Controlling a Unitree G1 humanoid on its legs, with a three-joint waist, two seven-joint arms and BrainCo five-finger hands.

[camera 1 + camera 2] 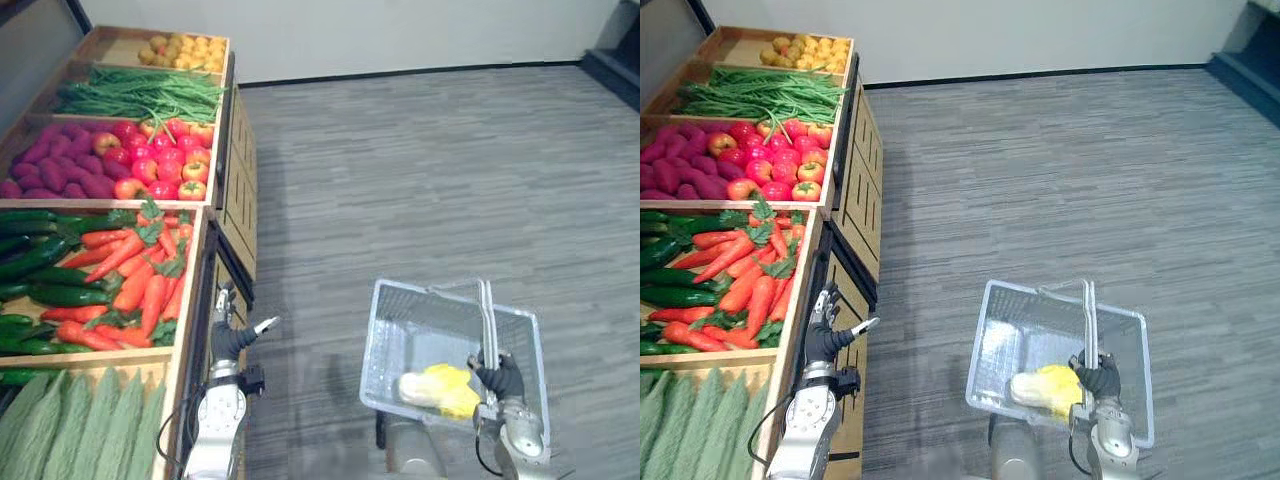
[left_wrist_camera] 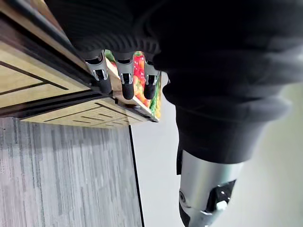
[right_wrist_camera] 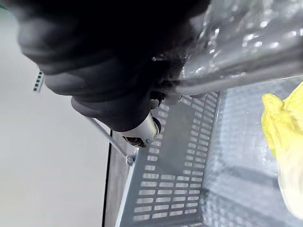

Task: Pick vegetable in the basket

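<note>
Right hand (image 1: 500,378), five o'clock: clamped on basket handle (image 1: 487,315), carrying yellow vegetable (image 1: 440,392). Left hand (image 1: 228,338), seven o'clock: uncurled near carrots (image 1: 140,285), apparently free for picking.

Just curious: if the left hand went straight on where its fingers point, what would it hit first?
Left hand: likely the stand's wooden edge by the carrots, though depth is unclear.

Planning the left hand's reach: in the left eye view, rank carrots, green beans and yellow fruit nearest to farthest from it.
1. Carrots, just left of the left hand.
2. Green beans, farther back.
3. Yellow fruit, farthest back.
</note>
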